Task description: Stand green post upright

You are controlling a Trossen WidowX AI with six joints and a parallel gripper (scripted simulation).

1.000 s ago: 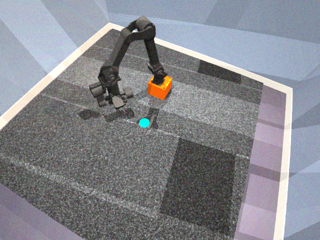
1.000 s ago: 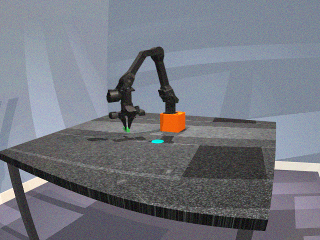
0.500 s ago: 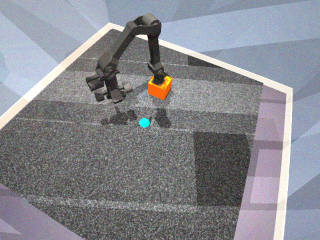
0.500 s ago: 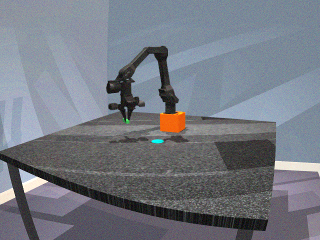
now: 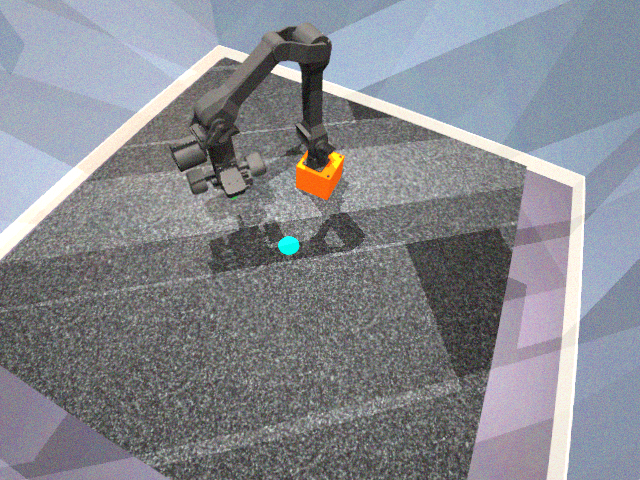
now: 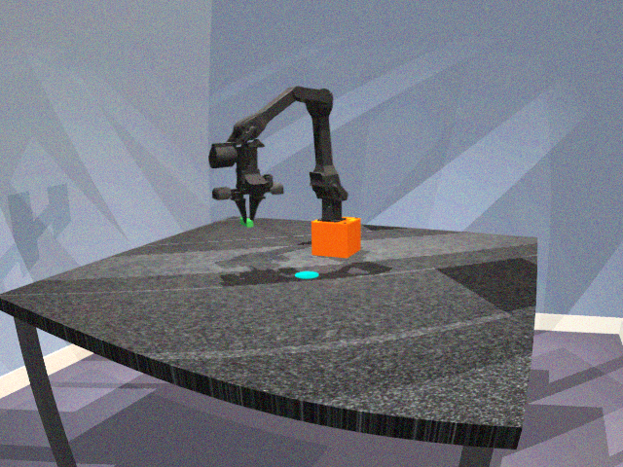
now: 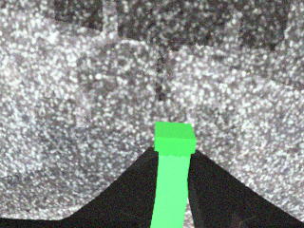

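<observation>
My gripper (image 6: 247, 221) (image 7: 171, 158) points down and is shut on the green post (image 5: 234, 197) (image 6: 248, 223) (image 7: 172, 195). It holds the post above the table. The post is still roughly level, with one end sticking out past the fingertips in the wrist view. In the top view the gripper body hides the fingertips and nearly all of the post. The cyan circle (image 5: 288, 245) (image 6: 307, 274) is flat on the table, to the right of the gripper and nearer the camera in the top and exterior views. It is out of the wrist view.
The orange base block (image 5: 318, 184) (image 6: 335, 238) carries the arm and stands to the right of the gripper, behind the circle. The dark speckled table (image 5: 289, 351) (image 6: 251, 321) bears shadows of the arm around the circle.
</observation>
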